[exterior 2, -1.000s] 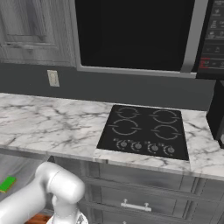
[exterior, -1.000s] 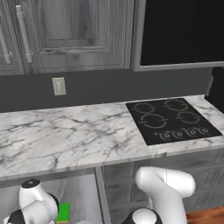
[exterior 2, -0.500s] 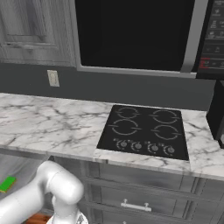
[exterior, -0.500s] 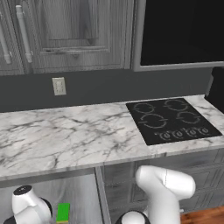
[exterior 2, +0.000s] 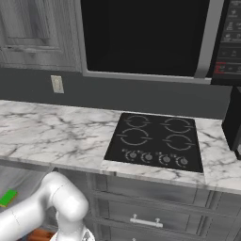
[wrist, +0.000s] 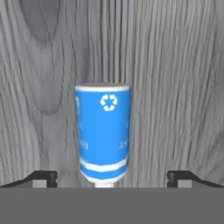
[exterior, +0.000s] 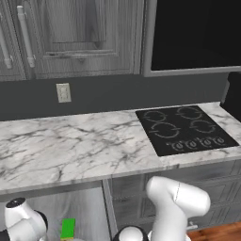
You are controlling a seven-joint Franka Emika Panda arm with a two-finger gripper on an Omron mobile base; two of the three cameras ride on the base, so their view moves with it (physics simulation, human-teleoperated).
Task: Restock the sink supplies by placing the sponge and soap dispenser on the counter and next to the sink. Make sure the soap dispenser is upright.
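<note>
While the tool [wrist: 112, 178] stands spread wide and empty, the blue cylindrical soap dispenser with a white top [wrist: 103, 133] sits centred between its fingertips against grey wood-grain, its long axis running along the view's vertical. Below the white marble counter [exterior: 70, 146], the green flat sponge [exterior: 68, 228] lies apart; nothing blocks the closing.

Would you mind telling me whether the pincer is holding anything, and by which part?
Nothing is held: the pincer is open, fingertips either side of the soap dispenser, apart from it.

The sponge [exterior: 68, 228] lies below the counter [exterior: 70, 146].
</note>
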